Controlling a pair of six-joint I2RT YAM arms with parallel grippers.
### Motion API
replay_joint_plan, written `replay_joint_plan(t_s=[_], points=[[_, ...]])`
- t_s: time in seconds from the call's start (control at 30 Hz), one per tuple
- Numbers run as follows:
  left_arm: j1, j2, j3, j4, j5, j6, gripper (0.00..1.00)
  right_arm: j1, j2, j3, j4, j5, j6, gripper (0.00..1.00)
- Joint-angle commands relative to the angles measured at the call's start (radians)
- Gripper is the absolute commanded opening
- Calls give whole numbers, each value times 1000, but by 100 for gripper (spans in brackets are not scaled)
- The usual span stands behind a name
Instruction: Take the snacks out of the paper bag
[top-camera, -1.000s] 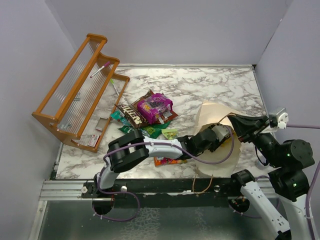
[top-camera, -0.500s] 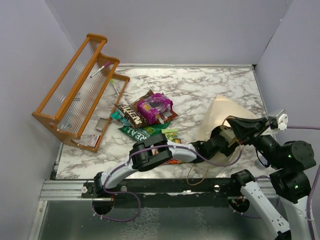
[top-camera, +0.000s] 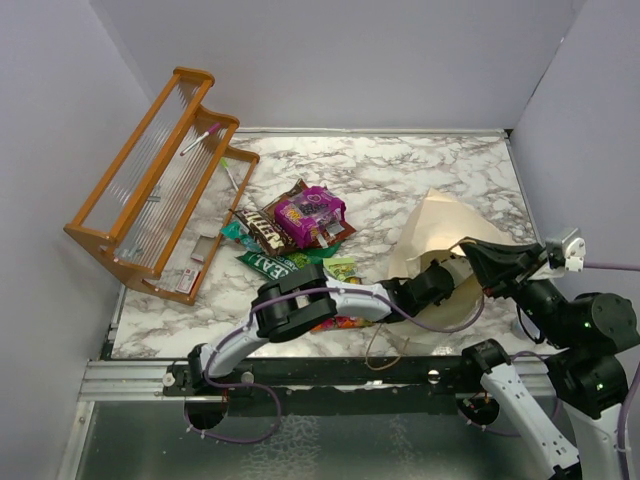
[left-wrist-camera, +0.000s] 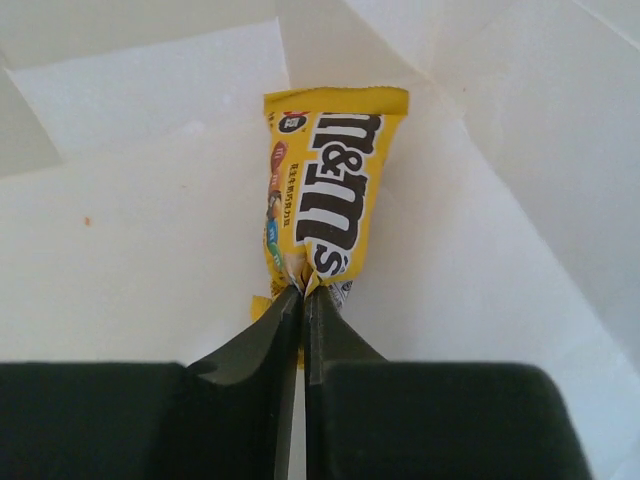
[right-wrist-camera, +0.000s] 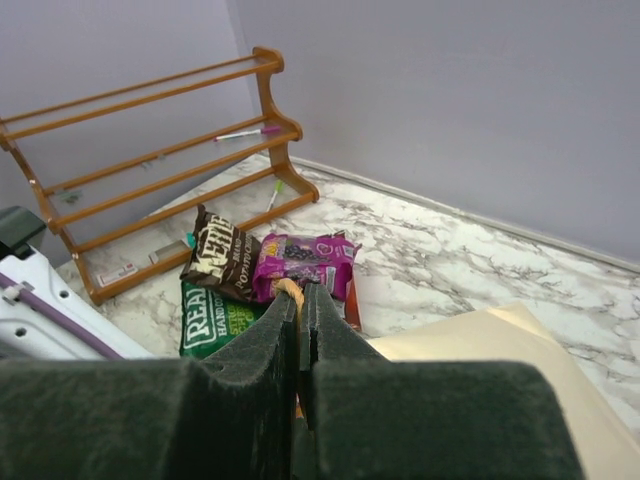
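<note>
The beige paper bag (top-camera: 437, 222) lies at the front right with its mouth toward my arms. My left gripper (top-camera: 436, 284) is inside it. In the left wrist view this gripper (left-wrist-camera: 303, 290) is shut on the bottom end of a yellow M&M's packet (left-wrist-camera: 335, 175) against the bag's white inner wall (left-wrist-camera: 140, 210). My right gripper (top-camera: 472, 250) is shut on the bag's brown cord handle (right-wrist-camera: 289, 290), holding the mouth up. A magenta packet (top-camera: 310, 212), brown packets (top-camera: 262, 228), a green bag (top-camera: 272, 264) and a red-orange packet (top-camera: 335, 323) lie on the table left of the bag.
An orange wooden rack (top-camera: 150, 180) stands at the far left with a pen on it, and shows in the right wrist view (right-wrist-camera: 150, 150). The snack pile shows there too: brown (right-wrist-camera: 220, 255), magenta (right-wrist-camera: 305, 262), green (right-wrist-camera: 215, 318). Walls enclose the marble table (top-camera: 400, 170).
My left arm has stretched to the right and its gripper has gone deeper into the bag. My right gripper has shifted slightly toward the front with the handle, and the bag has shifted with it.
</note>
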Motion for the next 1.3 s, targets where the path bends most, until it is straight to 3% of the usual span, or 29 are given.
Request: replay_joint_plan(t_s=[0.0, 0.43, 0.83, 1.27], points=[[1, -157, -71, -87, 47, 2, 3, 0, -42, 25, 36, 53, 0, 2], [-49, -477, -269, -264, 236, -32, 2, 0, -31, -9, 55, 81, -29, 2], [-158, -661, -322, -420, 208, 157, 2, 0, -27, 14, 39, 108, -53, 2], [-189, -972, -425, -493, 164, 231, 0, 0, -22, -3, 39, 120, -55, 2]])
